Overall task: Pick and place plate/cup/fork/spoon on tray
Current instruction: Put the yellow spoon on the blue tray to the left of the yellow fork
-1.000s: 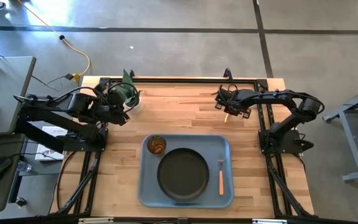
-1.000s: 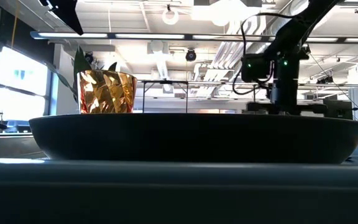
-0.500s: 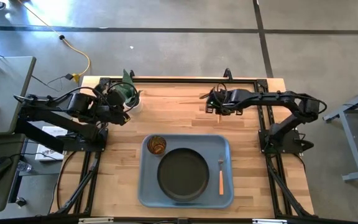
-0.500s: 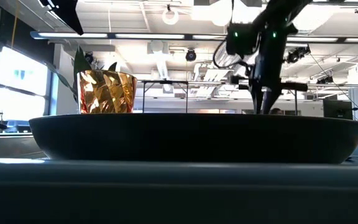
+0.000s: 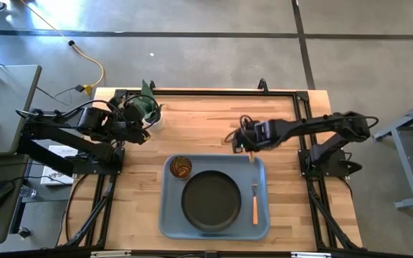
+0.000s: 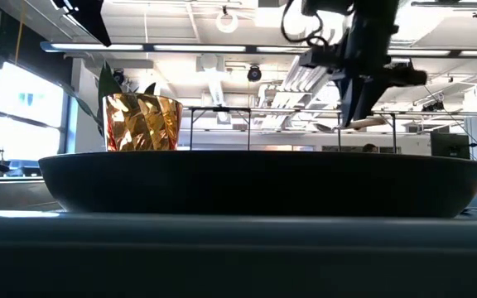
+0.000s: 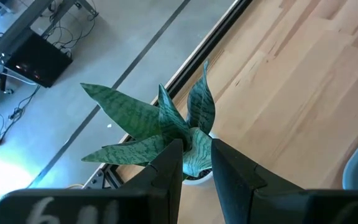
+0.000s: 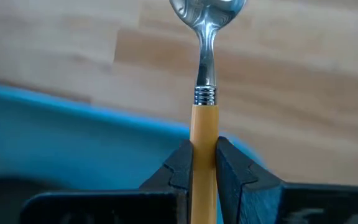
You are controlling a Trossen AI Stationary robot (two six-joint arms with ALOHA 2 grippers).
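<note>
Over on the left, the left hand (image 5: 147, 133) waits near the desk's (image 5: 206, 122) back-left corner w/ fingers slightly open on nothing, pointing at a potted plant (image 7: 176, 134). Moving right, the tray (image 5: 169, 215) sits front-centre and holds the cup (image 5: 181, 167) in its back-left corner, the plate (image 5: 211, 200) in the middle, and the fork (image 5: 255, 201) along its right side, handle toward the front. Cup looks empty, plate bare.

Right hand (image 5: 249, 148) hovers above the tray's back-right edge, pinching the spoon (image 8: 204, 81) by its tan handle, bowl sticking out ahead of the fingers.

Spoon's prob. light and stiff, thin handle, so it could twist or slip in a narrow pinch; mid-handle grip looks sensible. Steel bowl is slick, poor place to grab.

Judging by the layout, spoon is the last piece left, free strip beside the fork seems the spot
</note>
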